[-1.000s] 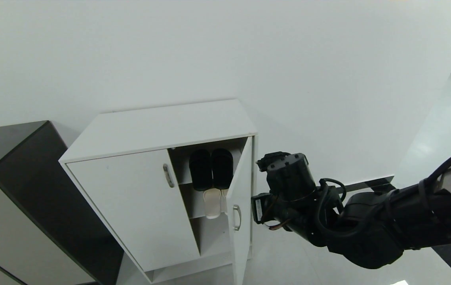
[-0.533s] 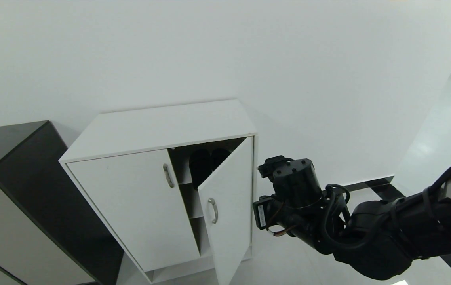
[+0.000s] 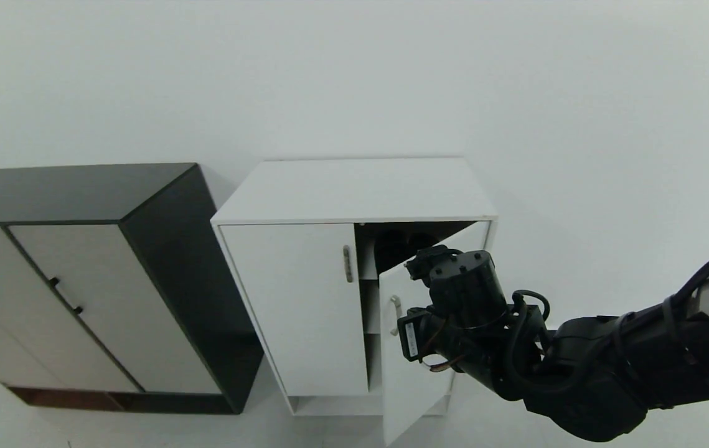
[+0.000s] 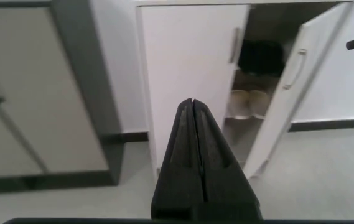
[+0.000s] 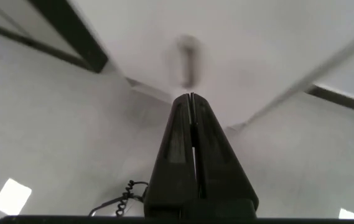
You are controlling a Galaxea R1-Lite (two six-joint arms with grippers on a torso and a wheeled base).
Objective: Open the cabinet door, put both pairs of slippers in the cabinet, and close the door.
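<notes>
White cabinet [image 3: 354, 186] stands centre of the head view against a plain wall, w/ a dark cabinet [image 3: 161, 249] just beside it on the robot's left. Its left door [image 3: 292, 311] sits flush shut. Its right door [image 3: 413, 398] hangs partly ajar, hinged at the far right, free edge swung out toward the robot, w/ a small metal handle [image 3: 396, 308] near that edge. Dark shapes sit in the shadowed gap up top, prob. slippers. Right arm [image 3: 578, 367] lies across the lower right, its wrist in front of the ajar door's outer face.

Left wrist view: L gripper [image 4: 192, 101] is clenched, fingers pressed together, holding nothing, well back from the cabinet. Thru the gap both pairs are inside: black slippers [image 4: 260, 56] on the upper shelf, pale slippers [image 4: 249, 104] on the shelf below.

Right wrist view: R gripper [image 5: 191, 96] is likewise clenched & empty, tips aimed at the door's white face just below the blurred handle [image 5: 188, 56]. Can't tell if they touch the panel.

Judgement: w/ both pairs stowed, the step in hand is the last one, closing the door, so the task looks nearly done. Next move prob. calls for the closed fingers to press the panel near its free edge and push until it sits flush w/ the left door, w/o snagging the handle, then back off.
</notes>
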